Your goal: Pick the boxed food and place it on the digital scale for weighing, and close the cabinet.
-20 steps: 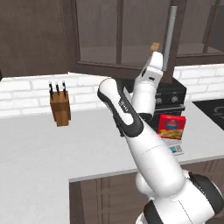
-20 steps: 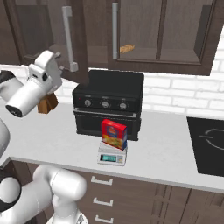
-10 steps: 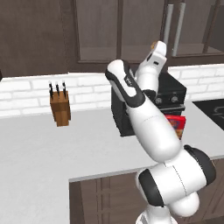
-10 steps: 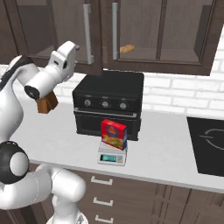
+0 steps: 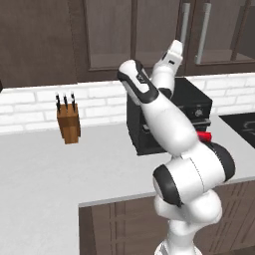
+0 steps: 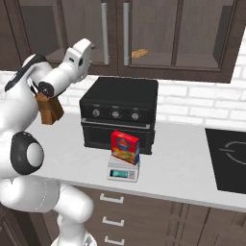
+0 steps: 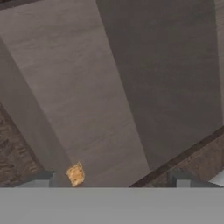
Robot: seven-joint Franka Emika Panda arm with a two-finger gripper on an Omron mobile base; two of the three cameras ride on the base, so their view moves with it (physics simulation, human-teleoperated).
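Swung shut, the cabinet (image 6: 144,33) door faces the tool (image 6: 89,46).

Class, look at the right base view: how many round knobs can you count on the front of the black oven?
3. The knobs sit in a row across the black oven's upper front panel: left knob, middle knob, right knob. None seems hidden.

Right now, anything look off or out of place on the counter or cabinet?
Nothing stands out. The boxed food stands upright on the digital scale in front of the black oven. The cabinet doors look shut, with a small orange-tan lump behind the glass. The knife block is upright.
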